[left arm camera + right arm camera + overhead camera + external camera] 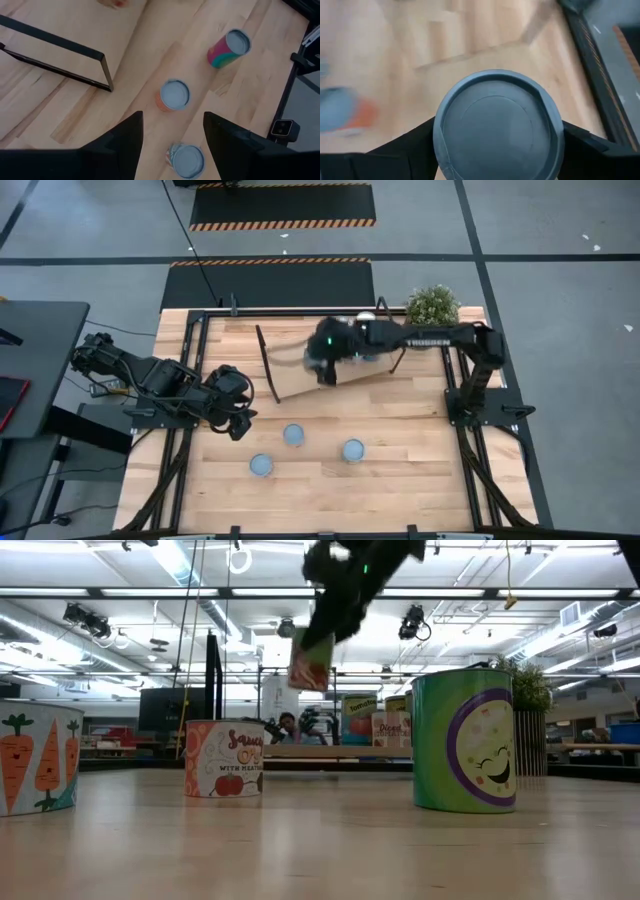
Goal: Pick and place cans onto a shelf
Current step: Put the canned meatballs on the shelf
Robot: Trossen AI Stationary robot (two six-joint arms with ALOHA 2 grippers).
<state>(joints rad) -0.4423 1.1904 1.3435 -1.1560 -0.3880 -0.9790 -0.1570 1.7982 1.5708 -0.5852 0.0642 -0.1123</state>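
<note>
My right gripper [325, 363] is shut on a can [310, 660] with a blue-grey top [497, 132], high above the light-wood shelf [300, 380] with black frame ends. Three more cans stand upright on the tabletop [293, 434] [261, 465] [352, 450]. In the low view they are a carrot can [35, 755], a tomato can [225, 772] and a green can [465, 740]. My left gripper [238, 418] is open and empty at the left, above the table near these cans [175, 95]. My right gripper pinches the can's side wall just below its top rim [442, 150] between its two fingers [415, 145], one on either side. The fingers slant down from above. The can hangs tilted below the fingers [310, 660], lifted clear of shelf and table.
A potted green plant [432, 305] stands at the table's far right corner. More cans [375, 725] show far back in the low view, on the shelf board. Black rails [455, 390] run along the table's left and right sides.
</note>
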